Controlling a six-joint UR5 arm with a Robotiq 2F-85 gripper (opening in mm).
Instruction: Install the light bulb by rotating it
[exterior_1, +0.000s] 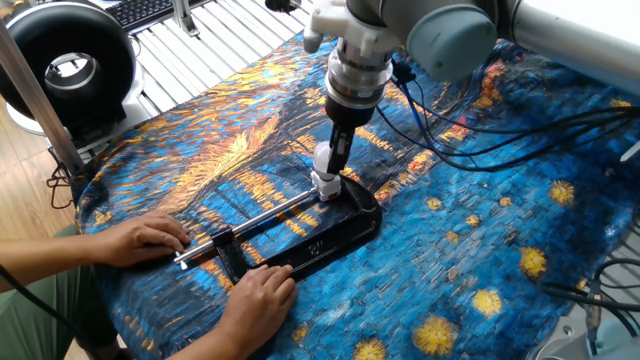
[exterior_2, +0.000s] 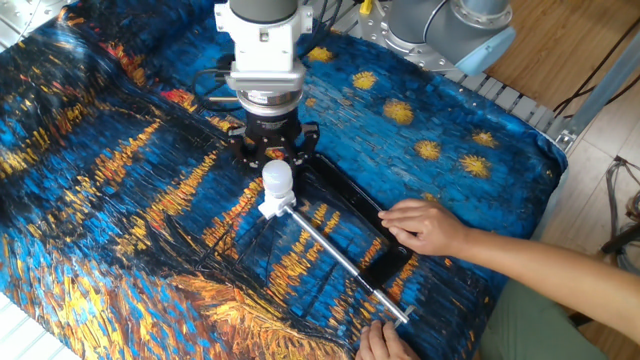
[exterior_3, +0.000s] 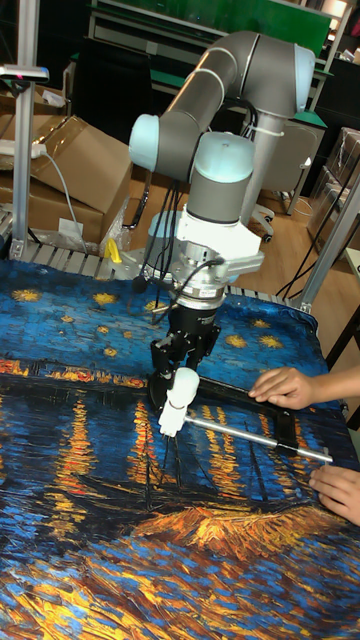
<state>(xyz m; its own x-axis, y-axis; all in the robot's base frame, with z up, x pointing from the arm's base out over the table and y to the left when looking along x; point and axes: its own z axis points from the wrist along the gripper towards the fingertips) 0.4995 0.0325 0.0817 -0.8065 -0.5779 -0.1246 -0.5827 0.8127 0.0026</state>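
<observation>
In one fixed view the gripper is closing on the light bulb, seated in its socket at the clamp's far end. The other fixed view shows fingers flanking the bulb; contact unclear. In the tall fixed view, twisting seems next.

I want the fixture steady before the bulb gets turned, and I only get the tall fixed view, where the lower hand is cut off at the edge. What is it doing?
Observer: One fixed view shows that hand whole, flat on the cloth, fingertips by the silver bar's end.
Operator: Is the claw on the bulb?
Observer: That view shows the claw edge-on, right beside the light bulb's dome; whether it grips cannot be told.
</observation>
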